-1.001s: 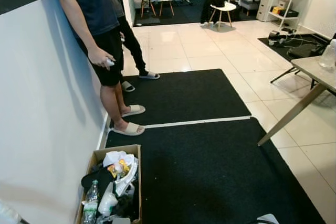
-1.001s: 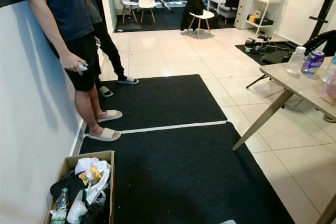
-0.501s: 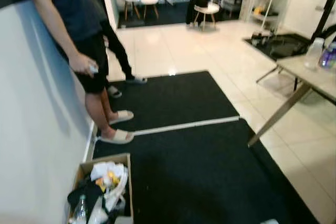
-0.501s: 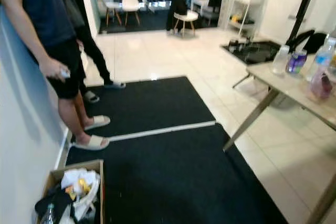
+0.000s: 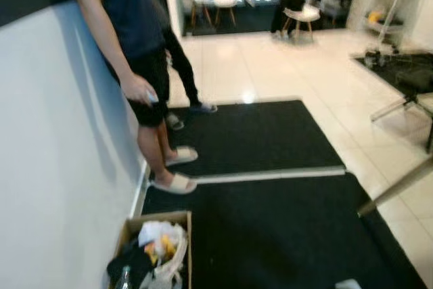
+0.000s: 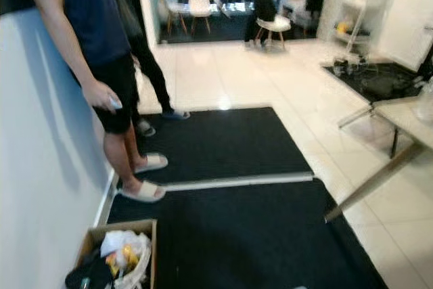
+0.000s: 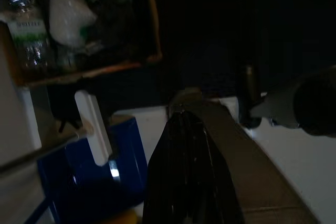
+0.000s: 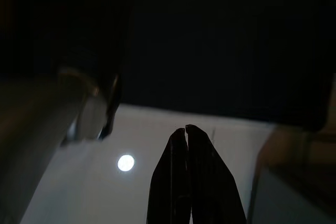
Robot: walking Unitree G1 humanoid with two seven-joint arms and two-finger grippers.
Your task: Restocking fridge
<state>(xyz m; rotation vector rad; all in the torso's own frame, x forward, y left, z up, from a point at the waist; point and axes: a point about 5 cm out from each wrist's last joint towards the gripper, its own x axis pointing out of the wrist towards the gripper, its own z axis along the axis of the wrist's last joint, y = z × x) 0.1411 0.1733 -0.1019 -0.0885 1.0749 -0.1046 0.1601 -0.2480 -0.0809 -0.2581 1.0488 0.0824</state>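
Blurry frame. Person (image 6: 101, 38) in dark shorts and pale slides is standing against white wall (image 6: 40, 167), holding a small white item. Cardboard box (image 6: 115, 258) of clutter is sitting on black mat (image 6: 230, 235). Worktop (image 6: 406, 123) edge at right.

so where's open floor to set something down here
Free: the near black mat between the cardboard box and table leg; the far mat's right half. Crowded: the wall side, with the person's sandalled feet, and the full box.

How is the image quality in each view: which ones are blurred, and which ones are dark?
Left eye and right eye views: softly motion-blurred, with glare on the white tile floor. Left wrist view: dim, though a cardboard box and the shut left gripper can be made out. Right wrist view: very dark; the right gripper is a silhouette.
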